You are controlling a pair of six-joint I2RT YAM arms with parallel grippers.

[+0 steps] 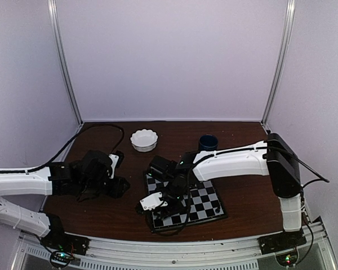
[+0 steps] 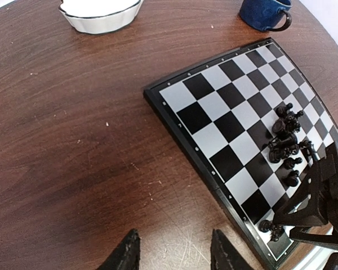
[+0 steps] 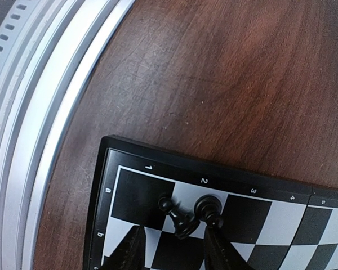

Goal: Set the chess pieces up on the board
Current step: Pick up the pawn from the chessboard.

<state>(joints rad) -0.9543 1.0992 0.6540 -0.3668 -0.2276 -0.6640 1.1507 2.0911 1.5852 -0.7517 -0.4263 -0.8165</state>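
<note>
The board point(image 3: 158, 153) lies right under the right pincer point(image 3: 172, 247), with its corner just ahead of the tips. Two tiny chess pieces point(image 3: 183, 224) crowd there, one sitting between the fingers point(image 3: 130, 250). Closing now could knock over the other one, because they stand so close. The right arm point(image 1: 231, 163) reaches low over the board, its pincer wide apart and gripping nothing. The left pincer point(image 2: 174, 250) hangs over the table point(image 2: 73, 140), also spread and empty, with the board to its right.

You face plain pale lilac walls point(image 1: 169, 56) framed by two slanting metal posts point(image 1: 65, 62); the dark wooden counter point(image 1: 245, 205) ends at a ribbed aluminium rail point(image 1: 186, 253).
</note>
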